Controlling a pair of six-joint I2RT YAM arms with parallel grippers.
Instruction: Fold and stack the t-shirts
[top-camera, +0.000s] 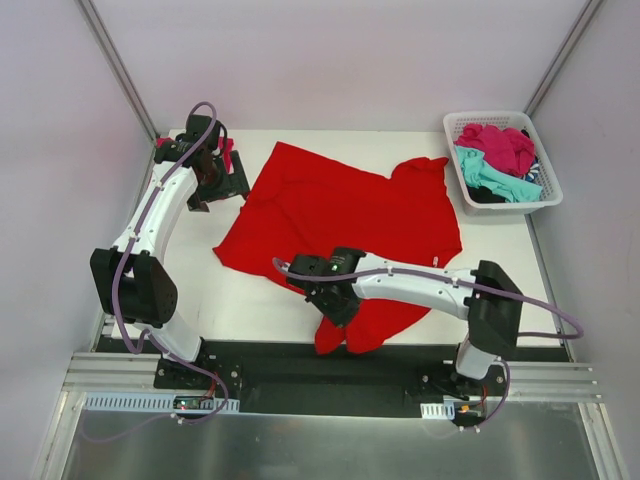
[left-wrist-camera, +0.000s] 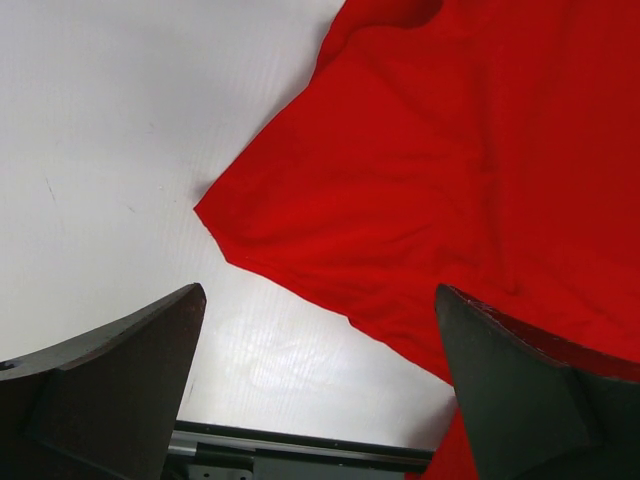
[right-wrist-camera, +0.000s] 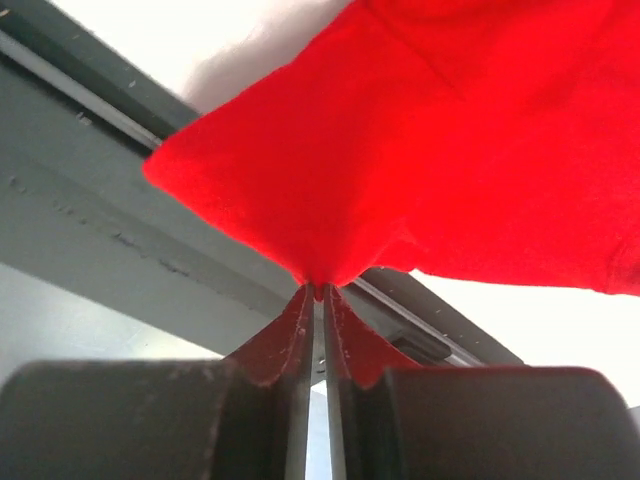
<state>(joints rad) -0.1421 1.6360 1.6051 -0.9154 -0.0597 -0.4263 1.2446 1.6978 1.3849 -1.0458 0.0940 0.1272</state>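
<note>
The red t-shirt (top-camera: 340, 215) lies spread on the white table (top-camera: 250, 300). The right gripper (right-wrist-camera: 320, 290) pinches its near edge between almost-closed jaws. The left gripper (left-wrist-camera: 320, 300) hangs wide open and holds nothing, above the shirt's left edge.

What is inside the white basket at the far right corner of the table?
The basket holds a crumpled magenta-pink t-shirt on top, a teal t-shirt beside it and dark cloth at the near edge. Anything beneath them is covered.
</note>
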